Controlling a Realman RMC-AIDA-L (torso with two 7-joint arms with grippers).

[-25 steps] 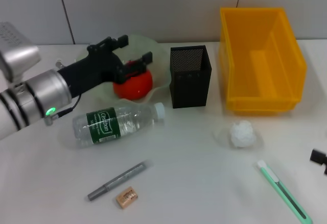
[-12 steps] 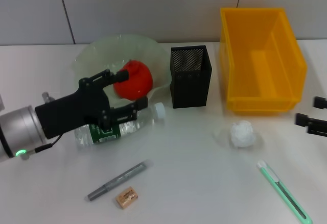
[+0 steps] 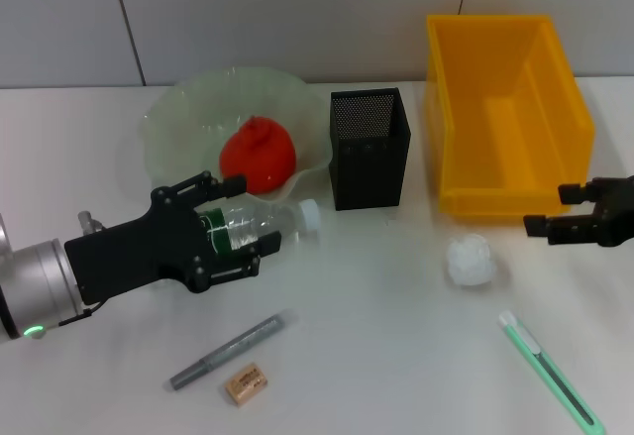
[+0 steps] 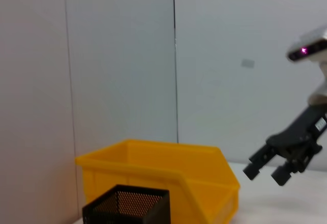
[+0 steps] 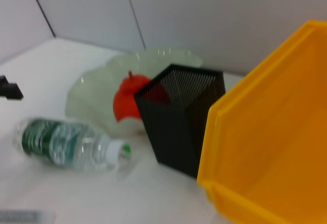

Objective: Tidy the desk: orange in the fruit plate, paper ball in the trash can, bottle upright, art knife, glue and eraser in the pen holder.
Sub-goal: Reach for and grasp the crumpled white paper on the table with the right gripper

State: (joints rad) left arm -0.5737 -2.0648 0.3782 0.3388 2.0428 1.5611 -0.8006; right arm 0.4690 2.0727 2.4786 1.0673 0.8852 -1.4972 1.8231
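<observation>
The orange (image 3: 258, 155) rests in the pale green fruit plate (image 3: 183, 118). In front of the plate the clear bottle (image 3: 260, 227) lies on its side, white cap toward the black mesh pen holder (image 3: 369, 148). My left gripper (image 3: 256, 219) is open with a finger on each side of the bottle's green label. The paper ball (image 3: 470, 260) sits before the yellow bin (image 3: 505, 118). Just right of the ball my right gripper (image 3: 548, 210) hovers open and holds nothing. The green art knife (image 3: 550, 373), grey glue stick (image 3: 226, 350) and eraser (image 3: 246, 382) lie near the front edge.
The right wrist view shows the bottle (image 5: 66, 145), orange (image 5: 130, 99), pen holder (image 5: 179, 117) and bin (image 5: 271, 132) close together. The left wrist view shows the bin (image 4: 158, 173), the pen holder's rim (image 4: 125, 208) and the right gripper (image 4: 273, 165) farther off.
My left gripper drew back from the plate, leaving the orange in it, and dropped over the bottle. My right gripper came in from the right edge toward the paper ball.
</observation>
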